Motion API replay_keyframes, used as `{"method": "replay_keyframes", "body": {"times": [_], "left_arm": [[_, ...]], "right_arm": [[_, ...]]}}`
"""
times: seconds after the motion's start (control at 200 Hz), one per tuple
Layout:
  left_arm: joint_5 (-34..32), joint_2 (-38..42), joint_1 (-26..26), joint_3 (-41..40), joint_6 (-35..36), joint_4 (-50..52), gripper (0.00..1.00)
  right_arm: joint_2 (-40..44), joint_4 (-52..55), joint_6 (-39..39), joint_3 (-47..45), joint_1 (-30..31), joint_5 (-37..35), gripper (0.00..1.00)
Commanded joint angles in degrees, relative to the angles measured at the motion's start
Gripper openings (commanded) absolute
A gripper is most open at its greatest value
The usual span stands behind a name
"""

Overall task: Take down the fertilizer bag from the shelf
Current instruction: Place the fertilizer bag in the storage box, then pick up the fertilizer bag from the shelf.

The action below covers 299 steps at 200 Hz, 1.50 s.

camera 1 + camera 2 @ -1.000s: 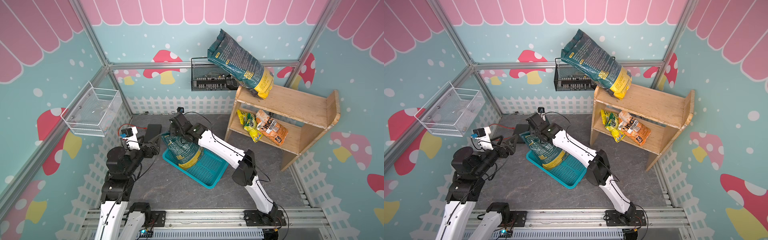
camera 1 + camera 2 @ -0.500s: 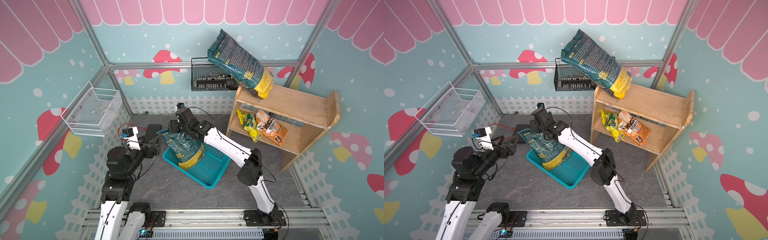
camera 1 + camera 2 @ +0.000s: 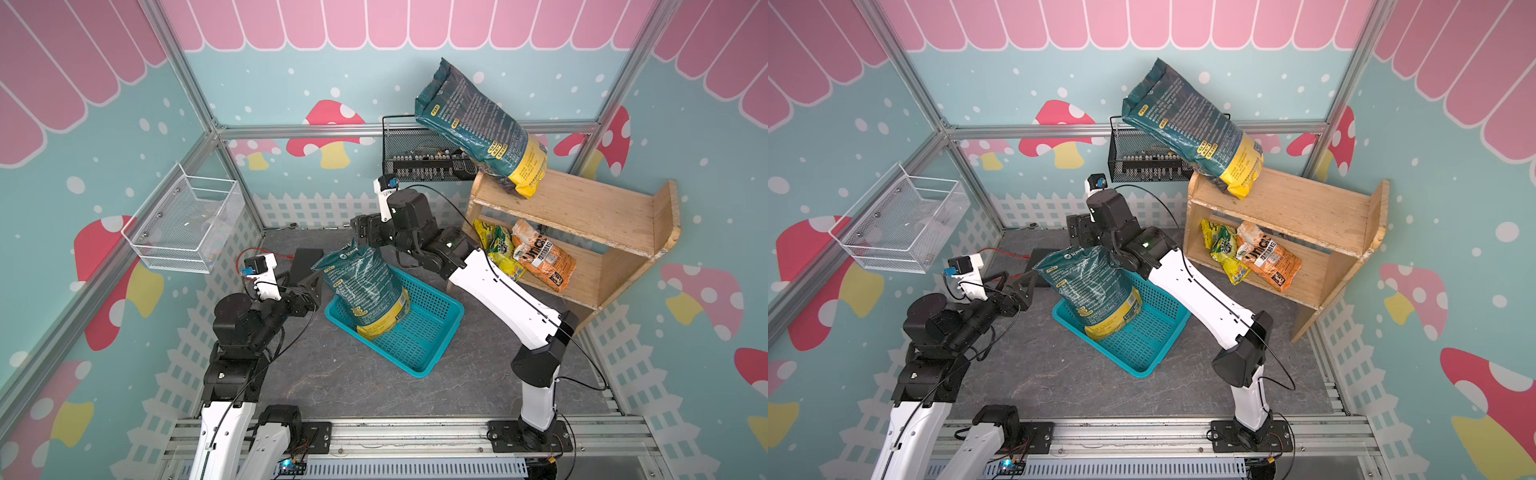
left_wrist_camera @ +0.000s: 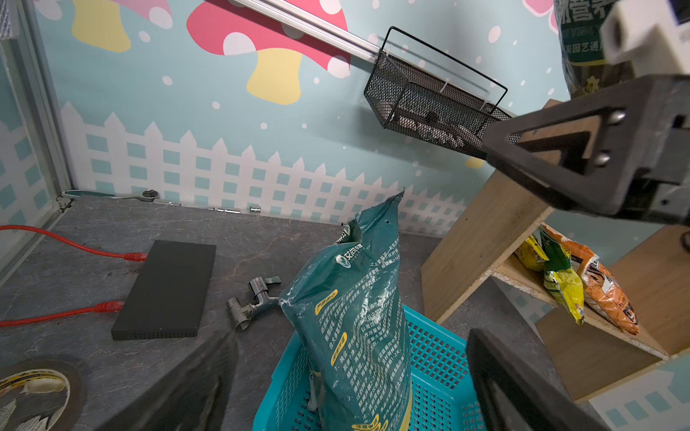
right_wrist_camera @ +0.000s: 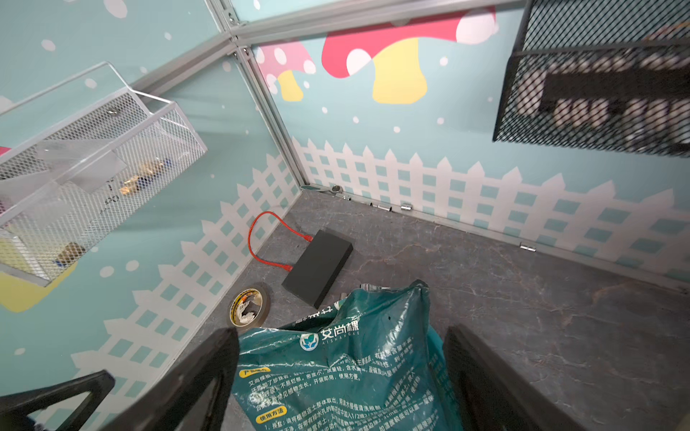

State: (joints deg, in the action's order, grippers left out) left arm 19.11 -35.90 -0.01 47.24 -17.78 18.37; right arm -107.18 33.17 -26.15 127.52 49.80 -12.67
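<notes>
Newly released: lowered fertilizer bag (image 3: 365, 291), teal with a yellow base, standing nearly upright in the teal basket (image 3: 419, 345), centre of frame in both top views. A second ago the right gripper (image 3: 362, 236) was down on the bag's crimped top. It now sits above and behind that top, jaws spread wide, nothing in them. The bag has kept its stance unsupported. Reading: the set-down looks finished for this bag.

Left gripper (image 3: 311, 286): jaws wide, empty, just left of the basket, pointed at the bag; unchanged over the second.

Containers:
1. Teal basket, on the grey surface (image 3: 332, 386): the one bag, at its left-hand end.
2. Shelf (image 3: 590, 208), right of frame.
   - Top board: second fertilizer bag (image 3: 478, 129), same print, unmoved. Its yellow base is on the board's left end, and it tilts so its top leans out over the black wire basket (image 3: 415, 166). If the task covers it, it remains to be fetched, and its lean looks precarious.
   - Lower board: yellow-green packet (image 3: 498, 251) and orange packet (image 3: 544, 262), side by side, touching.
3. Black wire basket, back wall: a row of small light pieces, too blurred to name.
4. White wire basket (image 3: 183, 224), left wall: a few small items, some gold and blue, not identifiable.
</notes>
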Motion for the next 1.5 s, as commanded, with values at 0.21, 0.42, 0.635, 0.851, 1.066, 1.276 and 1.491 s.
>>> {"method": "replay_keyframes", "body": {"times": [0.21, 0.42, 0.635, 0.851, 1.066, 1.276, 1.491], "left_arm": [[0.36, 0.17, 0.34, -0.6, -0.02, -0.7, 0.99], [0.38, 0.13, 0.36, -0.5, -0.08, -0.57, 0.99], [0.44, 0.3, 0.36, -0.57, -0.15, -0.57, 0.99], [0.48, 0.44, 0.28, -0.51, -0.15, -0.61, 0.99], [0.49, 0.44, 0.34, -0.67, -0.15, -0.55, 0.99], [0.46, 0.53, 0.28, -0.66, -0.15, -0.6, 0.99], [0.66, 0.55, 0.29, -0.49, -0.2, -0.62, 0.99]], "right_arm": [[3.74, 3.05, 23.93, 9.09, 1.58, -8.98, 0.89], [6.68, -1.0, 34.75, 9.33, 1.88, -23.95, 0.84], [7.38, -11.33, 52.63, 8.16, 1.85, -36.37, 0.82], [8.75, -39.78, 80.32, -5.36, 1.57, -47.58, 0.86], [6.37, -40.74, 81.28, -2.14, -1.13, -46.22, 0.89], [3.66, -41.51, 81.49, 0.01, -5.78, -45.23, 0.9], [2.13, -37.02, 76.9, 1.44, -9.67, -42.25, 0.89]]}}
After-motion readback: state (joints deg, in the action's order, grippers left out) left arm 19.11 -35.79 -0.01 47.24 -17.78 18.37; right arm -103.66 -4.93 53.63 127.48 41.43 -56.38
